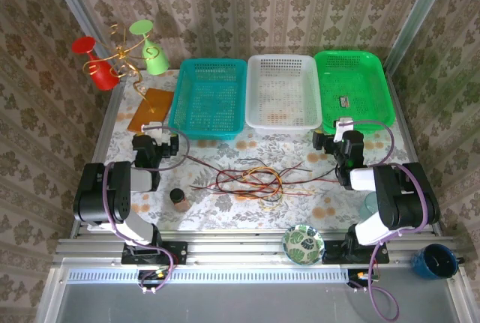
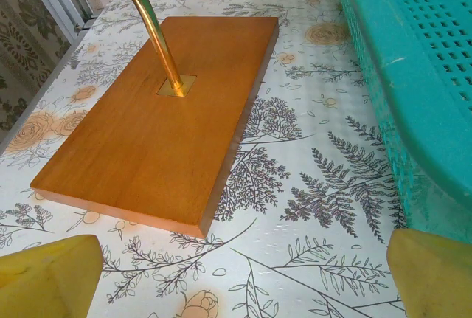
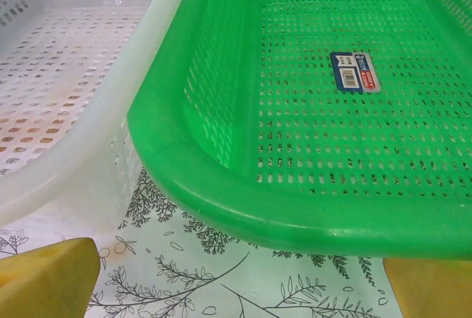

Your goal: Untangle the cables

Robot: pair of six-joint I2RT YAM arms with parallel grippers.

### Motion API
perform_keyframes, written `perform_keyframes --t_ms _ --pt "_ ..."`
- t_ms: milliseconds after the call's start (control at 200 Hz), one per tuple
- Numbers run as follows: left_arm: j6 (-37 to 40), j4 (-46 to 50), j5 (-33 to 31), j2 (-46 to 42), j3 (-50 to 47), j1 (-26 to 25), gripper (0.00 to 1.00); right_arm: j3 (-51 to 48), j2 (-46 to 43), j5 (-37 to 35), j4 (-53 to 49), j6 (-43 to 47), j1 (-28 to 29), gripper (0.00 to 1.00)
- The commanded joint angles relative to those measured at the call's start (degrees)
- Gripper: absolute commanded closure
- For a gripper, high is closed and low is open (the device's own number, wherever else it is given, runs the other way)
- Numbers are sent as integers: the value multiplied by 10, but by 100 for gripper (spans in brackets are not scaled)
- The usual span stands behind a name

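On the floral table [image 1: 225, 214], three mesh baskets stand in a row along the far side: teal basket [image 1: 208, 98], white basket [image 1: 283, 92] and green basket [image 1: 352, 87], with a wooden board [image 2: 158, 122] carrying a brass stand just left of the teal one. The cables [image 1: 251, 180] lie in a loose knot at mid-table, between the two arms and nearer than the baskets. Maroon, black and yellow-orange strands cross each other, and free ends trail out to the left and right. They look string-thin, light and limp, so a pulled strand will likely drag its neighbours. The best hold is probably a free end outside the knot, pinched low against the tabletop. The left gripper [image 1: 155, 142] hangs near the board with its jaws spread wide and nothing between them, as the left wrist view shows. The right gripper [image 1: 334, 139] is equally wide and empty, just short of the green basket's near rim. Bare table lies on both sides of the knot, though the basket walls close off the far side, and a small brown jar [image 1: 178, 198] stands close to the left strands.
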State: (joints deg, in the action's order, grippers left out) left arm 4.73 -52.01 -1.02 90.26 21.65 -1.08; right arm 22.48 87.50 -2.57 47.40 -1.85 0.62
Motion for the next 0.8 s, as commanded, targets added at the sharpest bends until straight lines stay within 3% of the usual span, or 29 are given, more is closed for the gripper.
perform_keyframes --t_ms 0,795 --pt "-4 -6 11 -10 9 -1 0 9 3 2 16 1 1 0" --pt "-9 -3 13 -11 10 4 0 9 2 5 16 0 -1 0"
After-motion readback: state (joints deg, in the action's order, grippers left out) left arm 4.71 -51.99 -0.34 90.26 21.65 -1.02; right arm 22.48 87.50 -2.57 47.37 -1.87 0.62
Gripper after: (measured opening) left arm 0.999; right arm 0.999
